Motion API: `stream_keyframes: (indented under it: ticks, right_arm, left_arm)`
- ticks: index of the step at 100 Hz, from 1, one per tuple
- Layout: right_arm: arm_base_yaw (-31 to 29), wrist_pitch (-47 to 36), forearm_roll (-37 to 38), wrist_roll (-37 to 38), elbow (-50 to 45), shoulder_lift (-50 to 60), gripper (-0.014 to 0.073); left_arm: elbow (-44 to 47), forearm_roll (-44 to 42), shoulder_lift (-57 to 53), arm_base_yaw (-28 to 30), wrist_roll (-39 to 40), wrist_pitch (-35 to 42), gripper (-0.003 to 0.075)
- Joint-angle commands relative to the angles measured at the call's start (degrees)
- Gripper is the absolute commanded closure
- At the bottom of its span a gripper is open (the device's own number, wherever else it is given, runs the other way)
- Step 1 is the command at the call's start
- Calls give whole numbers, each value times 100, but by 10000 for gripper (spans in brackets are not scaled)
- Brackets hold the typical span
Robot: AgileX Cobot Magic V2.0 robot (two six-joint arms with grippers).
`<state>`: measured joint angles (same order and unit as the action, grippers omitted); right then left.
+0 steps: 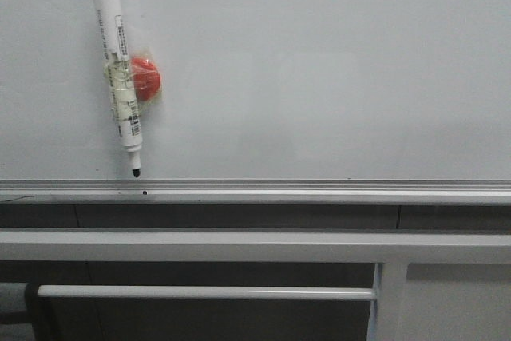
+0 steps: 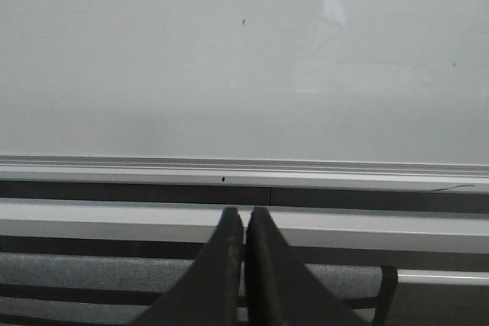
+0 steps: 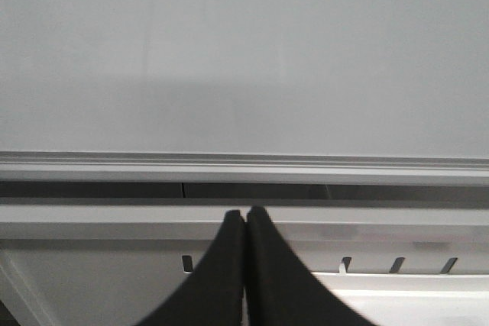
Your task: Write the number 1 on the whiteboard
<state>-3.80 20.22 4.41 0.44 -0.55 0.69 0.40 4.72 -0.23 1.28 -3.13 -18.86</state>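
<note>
The whiteboard (image 1: 319,61) takes up nearly the whole wall ahead, plain and glossy, with no stroke on it that I can make out, only a couple of tiny dark specks in the left wrist view; its silver lower rail (image 1: 319,191) runs straight across beneath it, and under that sit the white frame bars (image 1: 239,245) of the stand; a thinner white crossbar (image 1: 200,292) lies lower still.

High on the left part of the board a white marker pen (image 1: 118,69) hangs nearly upright, black cap end up and black tip down, the tip just above the rail; it is taped to a round red magnet (image 1: 145,79) that sits against the board just to its right.

Neither arm shows in the front view; from the wrist cameras, the left gripper (image 2: 245,223) has its two dark fingers pressed together with nothing between them, pointing at the frame bars below the rail; the right gripper (image 3: 244,223) is likewise closed up and empty, aimed at the same low band. Both fingertips sit below the board, well apart from the pen; neither wrist view catches the pen at all.
</note>
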Motion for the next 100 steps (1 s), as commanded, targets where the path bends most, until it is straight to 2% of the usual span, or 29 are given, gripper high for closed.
stream_keyframes:
  ticks: [1,56,68,73,88,100]
  right_arm:
    - [-45,-123,-33,-44,-177,78,657]
    - [-45,-200,-33,-44,-177,78,657]
    - [-45,-244,206,-44,-177,78,657]
    - [-45,-485,307,-44,-177,78,657]
    - [-45,-2123,31,-44,-177,78,657]
    - [-45,-2928,31,-44,-177,78,657]
  left_arm:
    - [34,39,-134,12,10,407,741]
    - [34,47,-134,12,10,460,741]
    - [34,36,-134,12,10,847,741]
    - [34,36,-134,12,10,1209,741]
    - [24,36,-134,12,10,2657,741]
    - [24,36,-134,12,10,3199,741]
